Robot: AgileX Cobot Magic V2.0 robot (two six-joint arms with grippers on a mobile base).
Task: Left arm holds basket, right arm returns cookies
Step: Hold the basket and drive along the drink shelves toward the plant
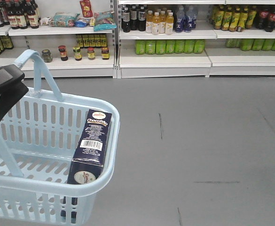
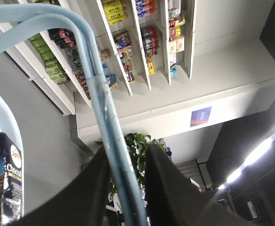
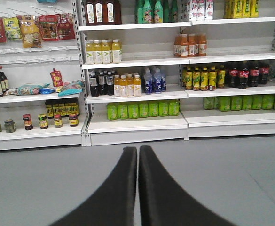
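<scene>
The pale blue basket (image 1: 76, 100) hangs at the lower left of the front view. My left gripper (image 1: 8, 87) is shut on its raised loop handle (image 1: 43, 70). In the left wrist view that handle (image 2: 106, 117) runs up between the two dark jaws of the left gripper (image 2: 128, 153). The navy cookies box (image 1: 91, 141) leans upright inside the basket against its right wall, barcode side showing. A corner of the cookies (image 2: 5, 183) shows low on the left. My right gripper (image 3: 137, 149) is shut on nothing, level above the grey floor and facing the shelves, away from the basket.
White store shelves (image 1: 165, 56) line the far wall with drink bottles, green bottles (image 3: 142, 109) and small jars (image 1: 81, 52). Grey floor (image 1: 198, 141) lies between me and the shelves.
</scene>
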